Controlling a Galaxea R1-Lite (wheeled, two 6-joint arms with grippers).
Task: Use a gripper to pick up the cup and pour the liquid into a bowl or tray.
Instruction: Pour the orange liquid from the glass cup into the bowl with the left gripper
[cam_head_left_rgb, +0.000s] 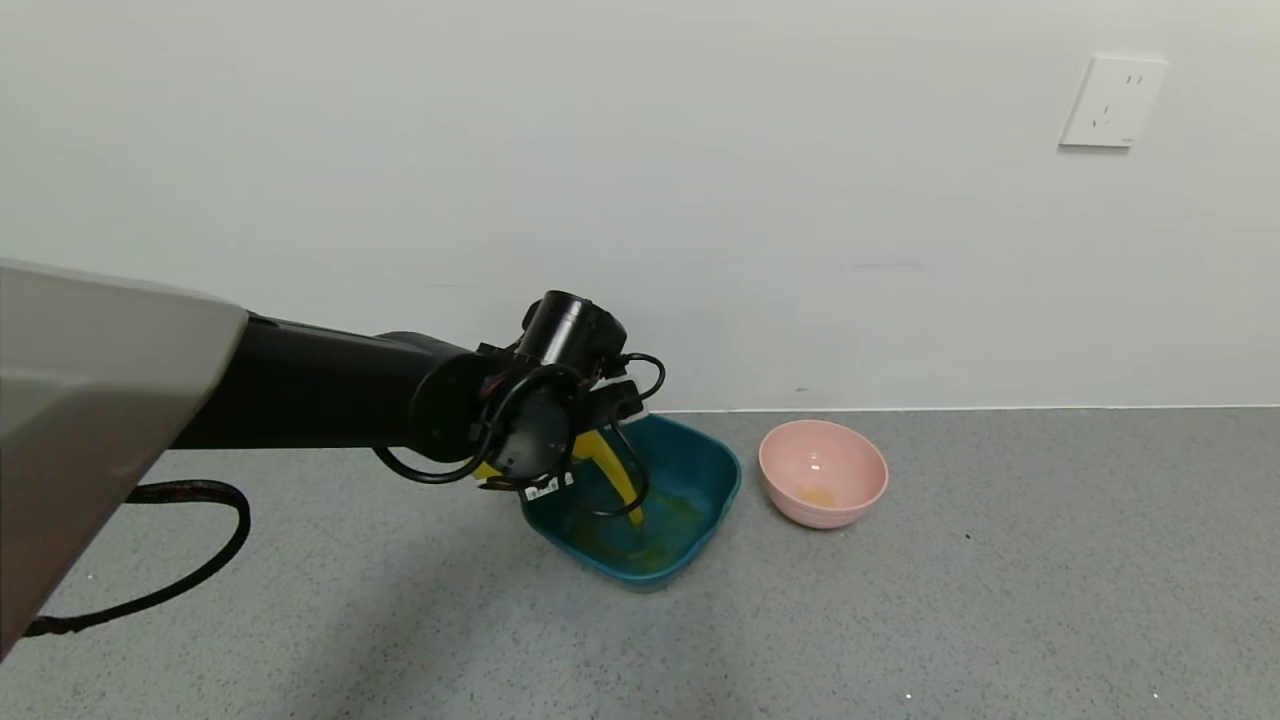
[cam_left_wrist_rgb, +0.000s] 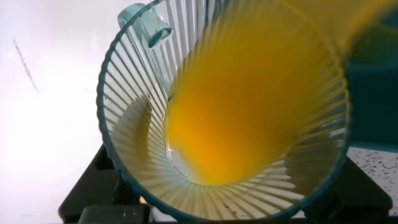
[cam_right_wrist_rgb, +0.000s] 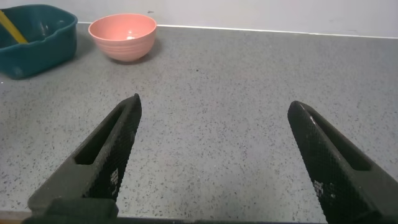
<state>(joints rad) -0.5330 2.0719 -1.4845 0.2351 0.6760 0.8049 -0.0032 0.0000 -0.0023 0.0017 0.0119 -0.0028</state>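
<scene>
My left gripper (cam_head_left_rgb: 556, 452) is shut on the cup (cam_left_wrist_rgb: 143, 118), a translucent blue-green ribbed tumbler, and holds it tipped over the left side of the dark teal basin (cam_head_left_rgb: 705, 455). In the head view the gripper hides most of the cup. The orange-yellow liquid (cam_left_wrist_rgb: 249, 106) runs along the cup's inside and falls as a stream (cam_head_left_rgb: 620, 485) into the basin, where a yellow pool (cam_head_left_rgb: 665, 520) lies. Black fingers (cam_left_wrist_rgb: 93, 190) show beside the cup. My right gripper (cam_right_wrist_rgb: 214, 104) is open and empty over the grey surface, away from the basin (cam_right_wrist_rgb: 43, 46).
A round pink bowl (cam_head_left_rgb: 822, 472) with a little orange liquid in it stands just right of the basin; it also shows in the right wrist view (cam_right_wrist_rgb: 122, 36). A black cable (cam_head_left_rgb: 200, 560) loops at the left. A white wall (cam_head_left_rgb: 900, 250) runs behind.
</scene>
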